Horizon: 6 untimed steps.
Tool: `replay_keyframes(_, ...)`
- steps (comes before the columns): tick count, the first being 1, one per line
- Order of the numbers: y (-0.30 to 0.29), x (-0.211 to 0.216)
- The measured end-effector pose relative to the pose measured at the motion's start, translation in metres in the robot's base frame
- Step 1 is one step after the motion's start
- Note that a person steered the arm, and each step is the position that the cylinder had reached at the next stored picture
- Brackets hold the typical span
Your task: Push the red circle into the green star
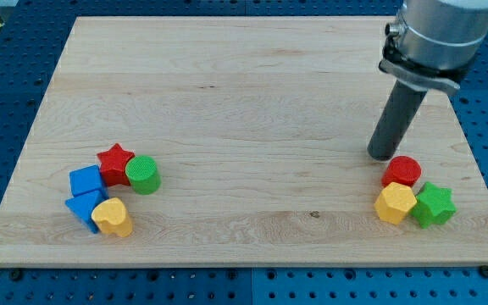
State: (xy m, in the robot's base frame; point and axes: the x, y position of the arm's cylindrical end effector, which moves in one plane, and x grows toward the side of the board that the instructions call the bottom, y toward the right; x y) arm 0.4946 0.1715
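The red circle lies at the view's lower right on the wooden board. The green star sits just below and right of it, touching or almost touching it. A yellow hexagon rests against the red circle's lower edge and beside the green star. My tip stands just up and left of the red circle, very close to it.
A second cluster lies at the view's lower left: a red star, a green circle, a blue cube, a blue triangle and a yellow heart. Blue pegboard surrounds the board.
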Motion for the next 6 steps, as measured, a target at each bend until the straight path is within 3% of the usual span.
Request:
replay_keyframes(2,0.001,0.024)
replay_keyframes(3,-0.035,0.021)
replay_keyframes(6,-0.305,-0.082)
